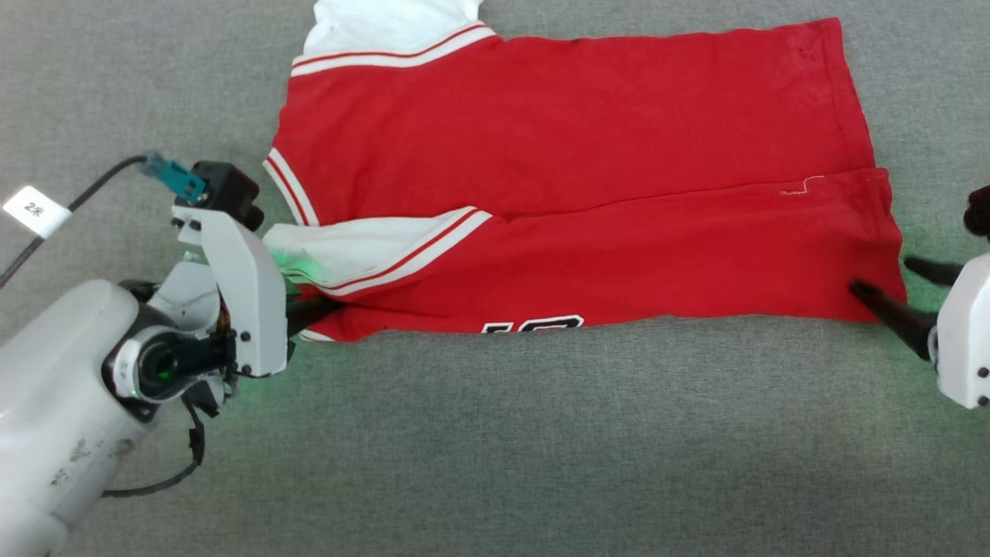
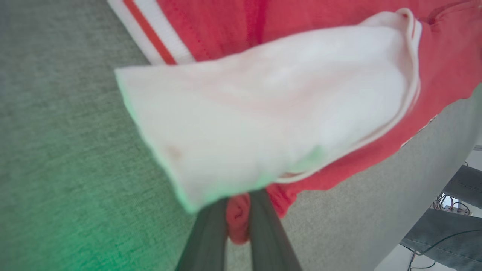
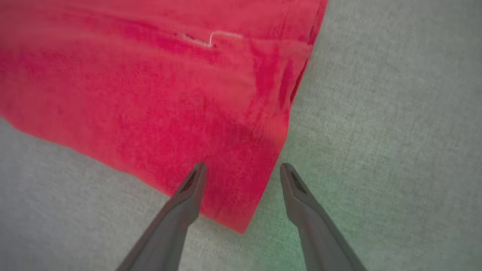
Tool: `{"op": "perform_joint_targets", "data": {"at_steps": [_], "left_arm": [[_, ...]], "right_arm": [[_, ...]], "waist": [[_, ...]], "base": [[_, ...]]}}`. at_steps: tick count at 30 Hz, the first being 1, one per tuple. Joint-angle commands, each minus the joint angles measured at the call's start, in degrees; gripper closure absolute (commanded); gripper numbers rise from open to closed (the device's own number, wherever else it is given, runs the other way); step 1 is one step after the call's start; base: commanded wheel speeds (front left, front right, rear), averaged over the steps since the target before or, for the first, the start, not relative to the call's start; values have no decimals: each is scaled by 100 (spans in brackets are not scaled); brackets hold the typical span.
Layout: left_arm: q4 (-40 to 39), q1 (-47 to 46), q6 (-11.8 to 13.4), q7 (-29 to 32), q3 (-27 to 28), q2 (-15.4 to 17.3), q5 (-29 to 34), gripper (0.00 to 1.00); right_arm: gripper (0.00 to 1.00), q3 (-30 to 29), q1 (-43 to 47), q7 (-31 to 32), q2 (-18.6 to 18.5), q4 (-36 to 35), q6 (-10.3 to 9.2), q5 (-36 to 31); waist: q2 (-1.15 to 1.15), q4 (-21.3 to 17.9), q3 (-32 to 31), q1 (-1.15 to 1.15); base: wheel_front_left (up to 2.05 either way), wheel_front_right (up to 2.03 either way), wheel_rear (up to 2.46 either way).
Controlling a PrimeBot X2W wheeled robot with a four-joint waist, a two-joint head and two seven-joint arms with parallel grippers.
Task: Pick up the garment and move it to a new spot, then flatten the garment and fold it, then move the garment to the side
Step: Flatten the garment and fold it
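While the garment (image 1: 588, 178) lay spread flat across the upper centre of the head frame on the grey surface (image 1: 495, 449), both grippers stood at its near edge.
At lower left, the left gripper (image 2: 239, 201) had its jaws clamped together on a bunched red fold beneath the white sleeve panel (image 2: 271, 113); at right, the right gripper (image 3: 243, 169) held its jaws apart, straddling the garment's lower right corner.

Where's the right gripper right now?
At the head view's right edge, the right gripper hangs open at the red jersey's near right corner, one finger over the cloth and one over the grey surface beside it.
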Motion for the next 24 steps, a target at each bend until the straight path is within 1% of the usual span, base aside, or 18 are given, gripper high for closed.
{"op": "perform_joint_targets", "data": {"at_steps": [1, 5, 8, 9, 10, 11, 14, 17, 20, 24], "left_arm": [[20, 254, -65, 74, -298, -316, 25, 100], [-15, 183, -99, 17, -282, -382, 81, 100], [-11, 150, -127, -39, -279, -458, 106, 100], [1, 136, -130, -63, -272, -479, 121, 100], [18, 127, -136, -79, -271, -499, 137, 100], [37, 122, -150, -104, -274, -521, 154, 100], [124, 140, -193, -221, -247, -568, 165, 100], [161, 237, -261, -315, -194, -543, 95, 100], [41, 425, -343, -432, -114, -370, 1, 100], [-369, 702, -327, -527, -27, 17, -99, 100]], "right_arm": [[0, 58, -39, 366, -110, -87, -6, 48], [0, -48, -192, 1017, -124, -8, -6, -199], [0, -83, -230, 1334, 119, 183, -4, -271], [9, -96, -231, 1390, 185, 247, -4, -309], [73, -116, -225, 1423, 243, 302, -4, -371], [100, -128, -225, 1451, 283, 353, -4, -396], [100, -207, -173, 1440, 406, 439, -4, -344], [100, -296, -30, 1319, 381, 388, -5, -341], [100, -309, 128, 1273, 316, 251, -4, -293], [100, -401, 416, 1285, 140, -29, -4, -196]], "waist": [[0, 31, 17, 0], [0, 103, 87, 0], [0, 162, 137, 0], [0, 182, 148, 0], [0, 200, 155, 0], [0, 218, 158, 0], [0, 259, 120, 0], [0, 281, -7, 0], [0, 268, -179, 0], [0, 286, -415, 0]], "base": [[0, 0, 0], [0, 0, 0], [0, 0, 0], [0, 0, 0], [0, 0, 0], [0, 0, 0], [0, 0, 0], [0, 0, 0], [0, 0, 0], [0, 0, 0]]}}
